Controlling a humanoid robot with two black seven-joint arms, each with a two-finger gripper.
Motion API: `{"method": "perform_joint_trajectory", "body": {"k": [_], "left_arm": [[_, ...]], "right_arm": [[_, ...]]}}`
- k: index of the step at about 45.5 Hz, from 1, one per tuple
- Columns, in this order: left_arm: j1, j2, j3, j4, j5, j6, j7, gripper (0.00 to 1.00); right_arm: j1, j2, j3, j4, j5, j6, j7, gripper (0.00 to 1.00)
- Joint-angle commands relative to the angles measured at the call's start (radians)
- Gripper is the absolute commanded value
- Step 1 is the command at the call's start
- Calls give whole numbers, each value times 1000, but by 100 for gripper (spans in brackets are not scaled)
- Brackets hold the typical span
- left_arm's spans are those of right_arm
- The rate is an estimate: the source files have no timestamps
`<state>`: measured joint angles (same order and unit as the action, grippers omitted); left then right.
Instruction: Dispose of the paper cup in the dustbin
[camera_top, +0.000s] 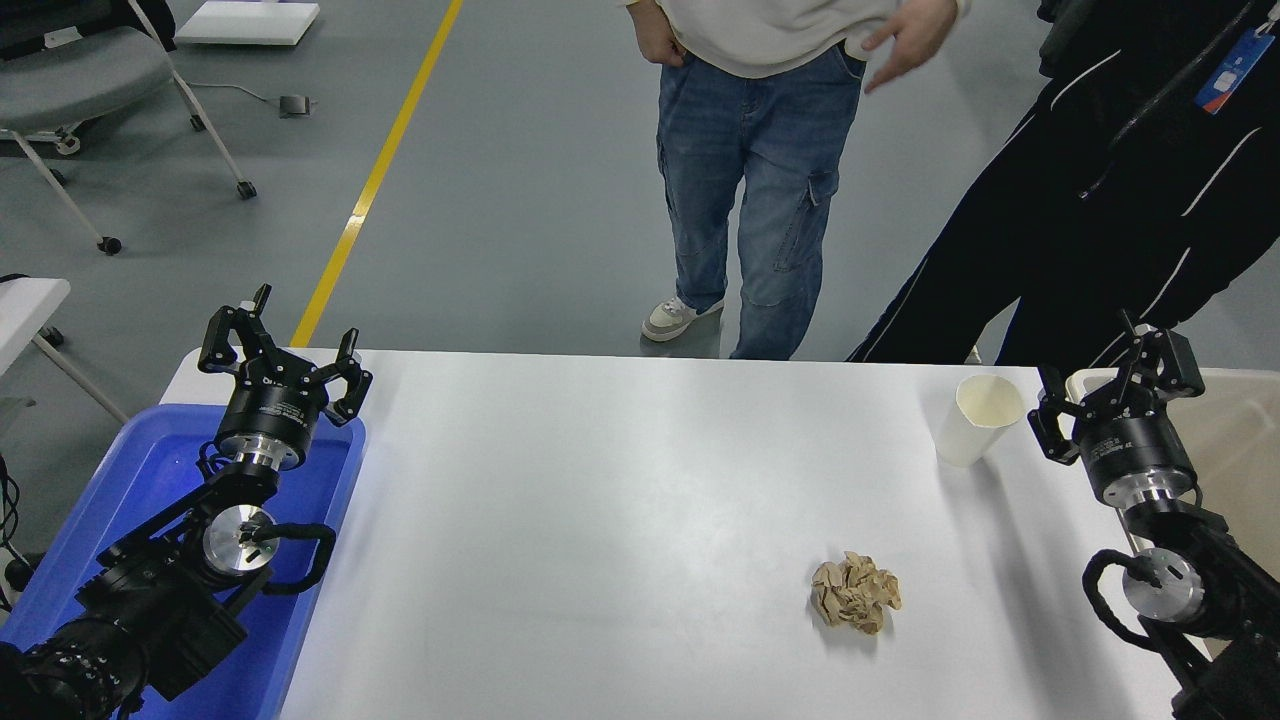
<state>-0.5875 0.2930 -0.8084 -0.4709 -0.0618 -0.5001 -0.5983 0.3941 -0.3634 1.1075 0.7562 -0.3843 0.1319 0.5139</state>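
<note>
The white paper cup (977, 418) stands upright on the white table (600, 500) near its far right corner, cream inside showing. The beige dustbin (1230, 420) sits at the table's right edge, partly hidden behind my right arm. My right gripper (1115, 385) is open and empty, just right of the cup and not touching it, over the bin's far-left rim. My left gripper (280, 345) is open and empty, parked at the lower left above the blue tub.
A crumpled tan paper ball (855, 593) lies on the table, front right of centre. A bright blue tub (130, 520) sits at the left edge. Two people (770, 150) stand at the far side. An office chair (80, 80) is at the top left.
</note>
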Motion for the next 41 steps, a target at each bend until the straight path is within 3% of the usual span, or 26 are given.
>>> {"method": "perform_joint_trajectory", "body": {"k": [1, 41], "left_arm": [[0, 0, 1, 0, 0, 0, 0, 100], [0, 0, 1, 0, 0, 0, 0, 100]], "right_arm": [[0, 0, 0, 0, -1, 0, 0, 99], [-4, 0, 5, 6, 10, 0, 14, 99]]}}
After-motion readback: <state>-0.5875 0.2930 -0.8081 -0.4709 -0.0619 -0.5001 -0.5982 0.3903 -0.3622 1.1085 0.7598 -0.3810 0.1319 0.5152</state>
